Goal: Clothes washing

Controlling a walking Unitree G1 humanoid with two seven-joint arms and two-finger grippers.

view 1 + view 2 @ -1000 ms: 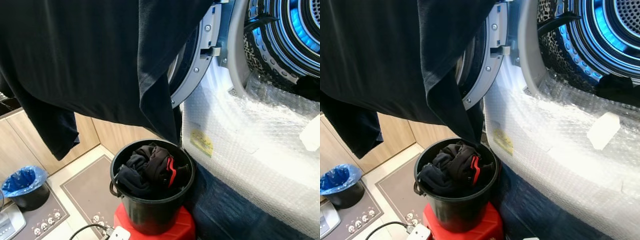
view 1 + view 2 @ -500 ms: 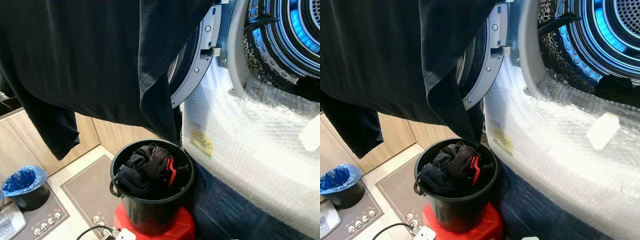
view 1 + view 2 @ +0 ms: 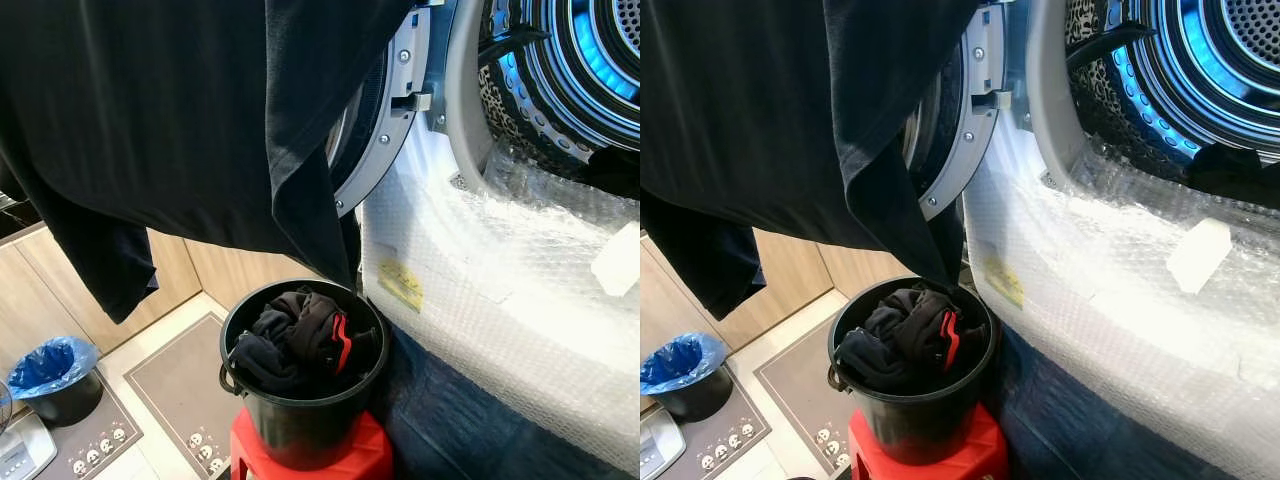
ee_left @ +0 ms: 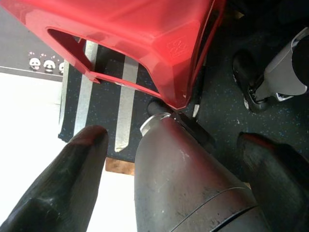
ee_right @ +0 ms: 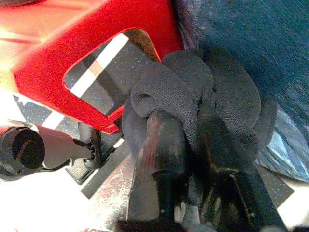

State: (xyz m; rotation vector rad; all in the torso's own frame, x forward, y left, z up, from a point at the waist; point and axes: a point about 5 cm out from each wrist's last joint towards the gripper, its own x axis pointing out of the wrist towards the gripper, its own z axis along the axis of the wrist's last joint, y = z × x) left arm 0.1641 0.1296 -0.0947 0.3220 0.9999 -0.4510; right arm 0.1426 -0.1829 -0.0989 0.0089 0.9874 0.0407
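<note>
Beside the bubble-wrapped washing machine [image 3: 500, 290], door [image 3: 385, 110] open and drum [image 3: 1200, 60] lit blue, a big dark shirt [image 3: 170, 120] hangs across the head views, its corner dipping toward the black bucket [image 3: 300, 415] of dark clothes [image 3: 300, 335] on a red stool [image 4: 145, 43]. Low by that stool, the right gripper [image 5: 188, 140] has its jaws clamped on a bunched dark sock [image 5: 203, 92]; the left gripper [image 4: 174, 150] hangs idle, jaws apart. Loading looks barely begun: bucket full, sock yet to reach the drum.
</note>
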